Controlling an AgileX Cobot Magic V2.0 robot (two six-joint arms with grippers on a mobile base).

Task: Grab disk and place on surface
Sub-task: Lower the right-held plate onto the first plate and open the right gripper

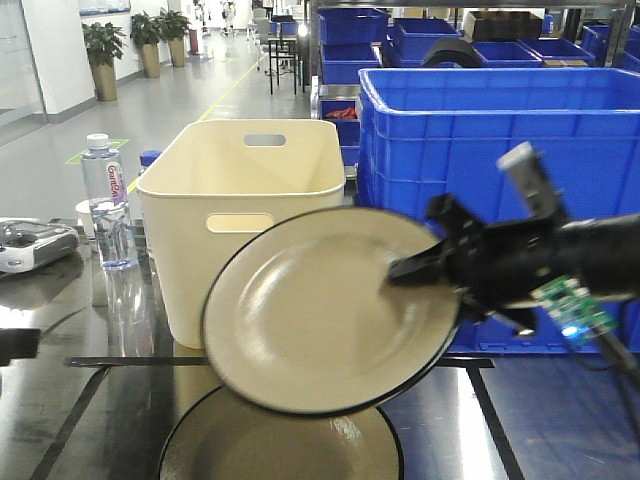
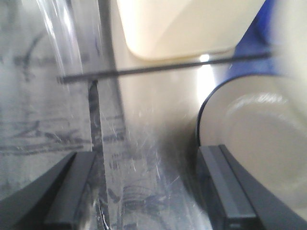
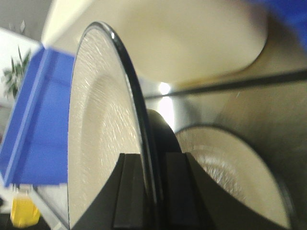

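Disk (image 1: 320, 310): tilted, in the air in front of the bin (image 1: 240, 190), above the surface (image 1: 60, 400).
Right gripper (image 3: 149, 191): clamped on the disk's rim, one finger on each face.
Left gripper (image 2: 148, 191): spread wide, holding nothing, raised over the surface before the bin.
Second plate (image 1: 280, 450): flat on the surface, before the bin.

Count recorded: two black-rimmed cream disks (image 1: 300, 310) (image 1: 280, 450), one cream tub (image 1: 240, 190), one water bottle (image 1: 108, 205), one large blue crate (image 1: 470, 140), further blue crates (image 1: 350, 40) behind, number indeterminate, three potted plants (image 1: 103, 55).
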